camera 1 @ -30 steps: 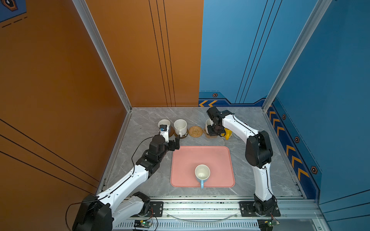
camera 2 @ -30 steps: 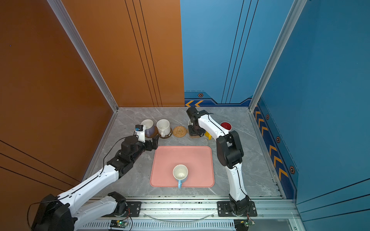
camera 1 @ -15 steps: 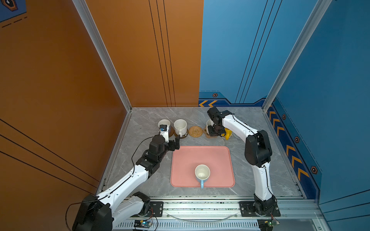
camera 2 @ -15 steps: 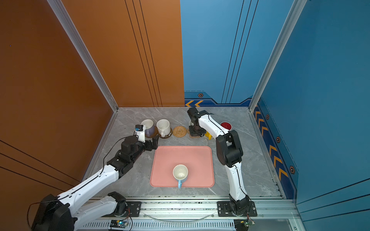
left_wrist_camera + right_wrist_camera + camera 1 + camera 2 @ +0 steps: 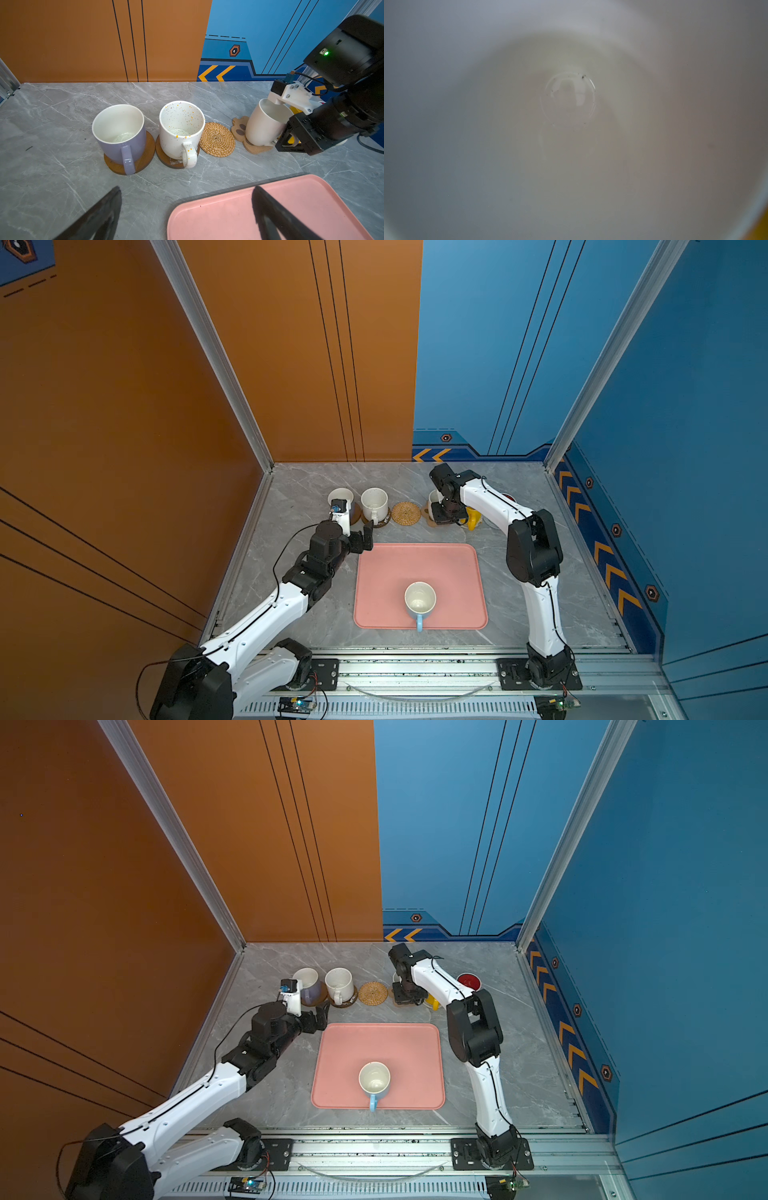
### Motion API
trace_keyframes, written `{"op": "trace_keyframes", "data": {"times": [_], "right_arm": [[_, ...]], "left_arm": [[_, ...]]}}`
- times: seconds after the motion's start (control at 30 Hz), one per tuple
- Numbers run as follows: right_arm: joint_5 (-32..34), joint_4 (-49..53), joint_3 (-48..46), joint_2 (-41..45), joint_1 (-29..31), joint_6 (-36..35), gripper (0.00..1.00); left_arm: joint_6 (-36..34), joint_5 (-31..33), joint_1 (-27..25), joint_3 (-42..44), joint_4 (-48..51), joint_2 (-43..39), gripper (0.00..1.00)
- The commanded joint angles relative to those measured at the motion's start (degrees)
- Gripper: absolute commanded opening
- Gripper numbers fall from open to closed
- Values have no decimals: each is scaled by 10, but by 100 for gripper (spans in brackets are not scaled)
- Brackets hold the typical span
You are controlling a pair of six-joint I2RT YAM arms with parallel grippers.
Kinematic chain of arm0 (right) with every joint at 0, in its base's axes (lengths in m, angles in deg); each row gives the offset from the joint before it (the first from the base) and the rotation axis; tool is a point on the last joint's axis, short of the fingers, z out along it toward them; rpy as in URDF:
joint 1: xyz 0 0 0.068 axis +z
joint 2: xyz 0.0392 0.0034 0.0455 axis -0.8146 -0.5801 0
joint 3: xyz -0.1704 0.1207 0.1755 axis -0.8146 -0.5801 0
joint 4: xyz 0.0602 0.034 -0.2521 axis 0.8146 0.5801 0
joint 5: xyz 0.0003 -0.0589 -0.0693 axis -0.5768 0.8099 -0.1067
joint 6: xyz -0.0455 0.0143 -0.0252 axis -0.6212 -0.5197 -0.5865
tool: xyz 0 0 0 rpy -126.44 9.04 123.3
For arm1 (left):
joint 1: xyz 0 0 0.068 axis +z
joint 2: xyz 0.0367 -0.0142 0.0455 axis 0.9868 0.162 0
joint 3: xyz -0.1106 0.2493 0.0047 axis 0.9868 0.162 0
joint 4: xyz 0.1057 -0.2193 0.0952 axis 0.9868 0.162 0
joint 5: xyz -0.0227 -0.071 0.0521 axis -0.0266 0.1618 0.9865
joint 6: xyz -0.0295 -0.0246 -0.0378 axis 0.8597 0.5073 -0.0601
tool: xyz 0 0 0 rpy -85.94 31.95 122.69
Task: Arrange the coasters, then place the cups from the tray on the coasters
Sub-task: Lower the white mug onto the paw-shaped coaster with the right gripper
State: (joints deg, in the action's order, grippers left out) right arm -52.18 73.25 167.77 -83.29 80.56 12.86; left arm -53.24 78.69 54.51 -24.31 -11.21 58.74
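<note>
L jaws wide, empty; R jaws tight on tilted white mug (image 5: 262,123) on paw coaster (image 5: 238,127).

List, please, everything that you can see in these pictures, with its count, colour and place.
table: one, grey marble, under everything.
tray: one, pink, front middle.
light blue mug: one, white inside, upright on the tray.
lilac mug: one, back row, leftmost.
speckled mug: one, white, next to the lilac mug.
brown disc coasters: two, one under each of those mugs.
rattan coaster: one, tan, bare.
paw coaster: one, tan, under the plain white mug.
plain white mug: one, tilted.
yellow mug: one, mostly hidden.
red-inside mug: one, back right.
left hand: black, open, by the tray's corner.
right hand: black, shut on the plain white mug.
</note>
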Motion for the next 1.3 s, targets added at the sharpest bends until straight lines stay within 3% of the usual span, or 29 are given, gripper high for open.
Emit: {"op": "trace_keyframes", "data": {"times": [0.0, 0.8, 1.27], "right_arm": [[19, 0, 24, 6, -6, -6, 0], [21, 1, 35, -6, -9, 0, 0], [19, 5, 33, -8, -8, -1, 8]], "left_arm": [[4, -8, 7, 11, 5, -11, 98], [4, -5, 8, 13, 7, -15, 98], [4, -6, 9, 13, 9, -18, 98]]}}
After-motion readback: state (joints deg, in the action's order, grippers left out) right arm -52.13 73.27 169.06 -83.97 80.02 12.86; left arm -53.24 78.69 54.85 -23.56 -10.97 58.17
